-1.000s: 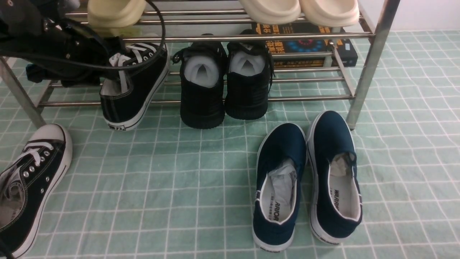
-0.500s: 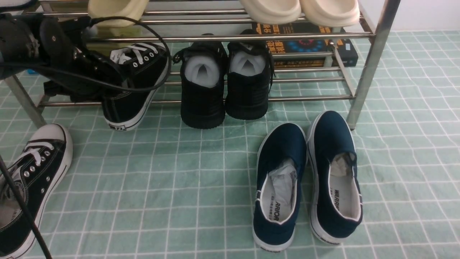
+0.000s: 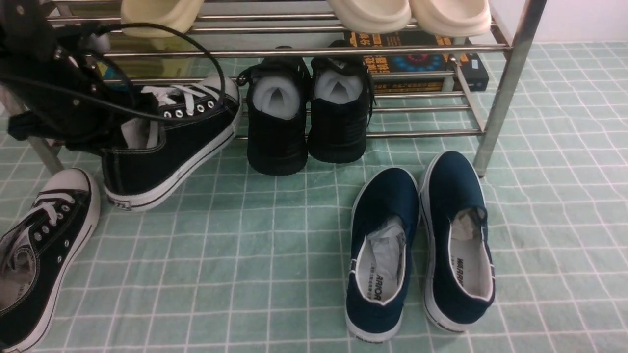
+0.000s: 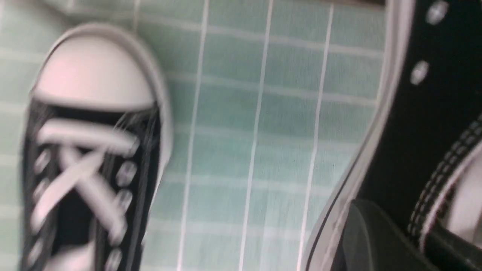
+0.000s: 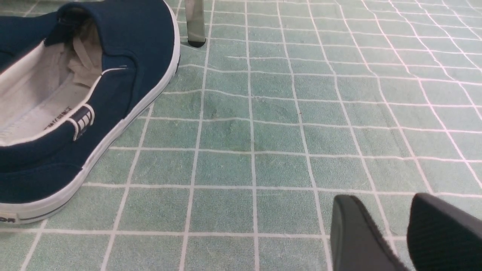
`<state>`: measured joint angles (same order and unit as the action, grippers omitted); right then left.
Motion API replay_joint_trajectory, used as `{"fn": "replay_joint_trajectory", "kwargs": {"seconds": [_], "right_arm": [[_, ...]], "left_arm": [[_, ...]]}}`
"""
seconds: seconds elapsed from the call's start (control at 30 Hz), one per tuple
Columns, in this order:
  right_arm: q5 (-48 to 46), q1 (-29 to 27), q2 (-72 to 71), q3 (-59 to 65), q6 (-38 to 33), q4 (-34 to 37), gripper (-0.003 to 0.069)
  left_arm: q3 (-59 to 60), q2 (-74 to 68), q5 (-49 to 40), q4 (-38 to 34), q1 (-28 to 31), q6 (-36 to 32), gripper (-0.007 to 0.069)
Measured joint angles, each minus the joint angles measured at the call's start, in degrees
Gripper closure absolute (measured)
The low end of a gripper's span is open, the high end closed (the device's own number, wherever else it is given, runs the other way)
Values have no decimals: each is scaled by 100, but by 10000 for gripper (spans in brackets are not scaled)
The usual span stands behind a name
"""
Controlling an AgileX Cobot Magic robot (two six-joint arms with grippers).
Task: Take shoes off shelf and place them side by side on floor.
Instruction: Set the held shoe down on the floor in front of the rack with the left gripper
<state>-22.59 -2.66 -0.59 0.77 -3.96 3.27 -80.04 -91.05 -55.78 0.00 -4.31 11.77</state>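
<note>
Open floor (image 3: pixel 235 255) lies between the lone sneaker (image 3: pixel 49 235) and the navy slip-ons (image 3: pixel 387 206).

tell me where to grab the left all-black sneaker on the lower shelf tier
Probably pinch the heel collar of the left all-black sneaker, one finger inside the opening, coming from the robot's side: its heel juts out past the shelf bars toward the camera.

Leftover footwear lying around, plus a box

All-black sneakers (image 3: pixel 277 132) sit side by side, heels toward the camera; navy slip-ons (image 3: pixel 382 245) touch each other nearer, to their right; cream slippers (image 3: pixel 373 14) up top; dark printed box (image 3: pixel 422 63) behind.
</note>
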Motion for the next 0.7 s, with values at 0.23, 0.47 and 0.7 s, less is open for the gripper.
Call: {"fn": "replay_joint_trajectory", "kwargs": {"seconds": [0.23,0.47,0.7], "right_arm": [[0,0,0,0,0,0,421],[0,0,0,0,0,0,421],[0,0,0,0,0,0,421]], "left_arm": [[767,1011,-870,264,0,636,612],[2515,1494,260,954,0,1894,612],[3292,1440,1327,1172,0,2251,610]]}}
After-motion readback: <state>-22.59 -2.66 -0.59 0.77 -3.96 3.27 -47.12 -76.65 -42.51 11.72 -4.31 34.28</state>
